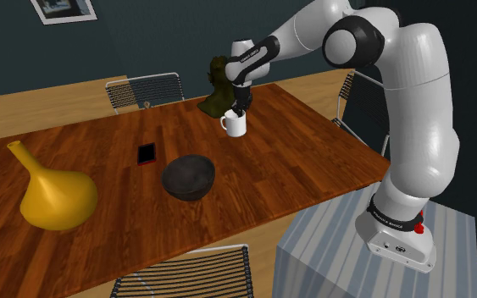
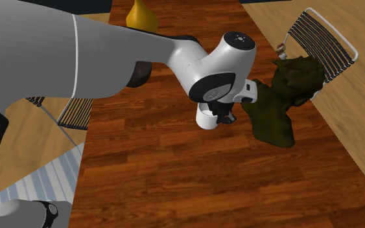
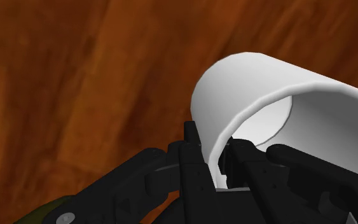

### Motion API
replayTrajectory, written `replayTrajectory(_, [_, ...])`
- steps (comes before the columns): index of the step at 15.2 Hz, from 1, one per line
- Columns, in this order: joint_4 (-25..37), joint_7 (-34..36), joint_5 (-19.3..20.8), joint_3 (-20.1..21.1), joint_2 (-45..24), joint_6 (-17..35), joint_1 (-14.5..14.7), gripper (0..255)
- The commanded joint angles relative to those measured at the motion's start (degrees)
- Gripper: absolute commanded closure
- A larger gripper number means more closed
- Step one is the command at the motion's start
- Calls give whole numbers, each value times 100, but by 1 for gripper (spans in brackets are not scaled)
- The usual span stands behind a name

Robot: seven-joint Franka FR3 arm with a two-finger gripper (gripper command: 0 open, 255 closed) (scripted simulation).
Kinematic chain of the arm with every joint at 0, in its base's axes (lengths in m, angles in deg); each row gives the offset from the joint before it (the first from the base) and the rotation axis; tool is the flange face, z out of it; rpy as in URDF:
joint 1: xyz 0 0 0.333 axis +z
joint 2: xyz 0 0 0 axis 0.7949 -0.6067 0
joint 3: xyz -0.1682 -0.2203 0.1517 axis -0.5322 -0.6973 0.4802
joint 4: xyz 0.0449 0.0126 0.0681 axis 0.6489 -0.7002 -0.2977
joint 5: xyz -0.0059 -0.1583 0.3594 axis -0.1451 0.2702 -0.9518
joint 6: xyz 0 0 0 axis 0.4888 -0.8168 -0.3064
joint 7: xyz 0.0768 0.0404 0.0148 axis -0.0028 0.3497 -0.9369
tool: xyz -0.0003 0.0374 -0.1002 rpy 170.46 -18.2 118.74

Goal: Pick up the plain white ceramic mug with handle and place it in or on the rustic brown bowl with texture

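End effector (image 1: 241, 111) pinches mug (image 1: 235, 126) rim (wht, upright).

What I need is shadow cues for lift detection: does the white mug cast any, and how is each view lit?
Shoulder view: even light, no distinct shadow under the mug on the table. Second exterior view: none beside it either; the near arm is shaded grey. Wrist view: the mug's inside is shaded, and the black gripper clasping its wall is one dark mass.
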Motion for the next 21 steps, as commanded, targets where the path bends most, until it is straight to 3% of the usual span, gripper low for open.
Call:
replayTrajectory(1, [0,0,0,0,0,0,0,255])
replayTrajectory(6, [0,0,0,0,-1,1,0,255])
replayTrajectory(21, [596,73,86,-40,388,-979,12,255])
